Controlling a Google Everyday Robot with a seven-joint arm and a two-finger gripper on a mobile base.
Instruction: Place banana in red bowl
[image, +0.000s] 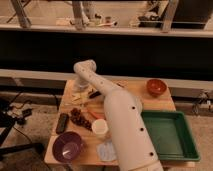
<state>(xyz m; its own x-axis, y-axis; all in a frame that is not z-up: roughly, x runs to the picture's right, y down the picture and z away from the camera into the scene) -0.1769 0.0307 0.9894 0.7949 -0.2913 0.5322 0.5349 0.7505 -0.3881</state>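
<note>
The banana is a small pale yellow shape lying at the far left of the wooden table. The red bowl stands at the table's far right corner, with nothing in it. My white arm reaches up from the bottom of the view and bends over at its wrist. The gripper points down just above and to the right of the banana, largely hidden by the wrist. It is open, and nothing shows between its fingers.
A dark-handled tool lies right of the gripper. A purple bowl, a white cup, a dark bunch, a black bar and a pale packet sit nearer. A green tray fills the near right.
</note>
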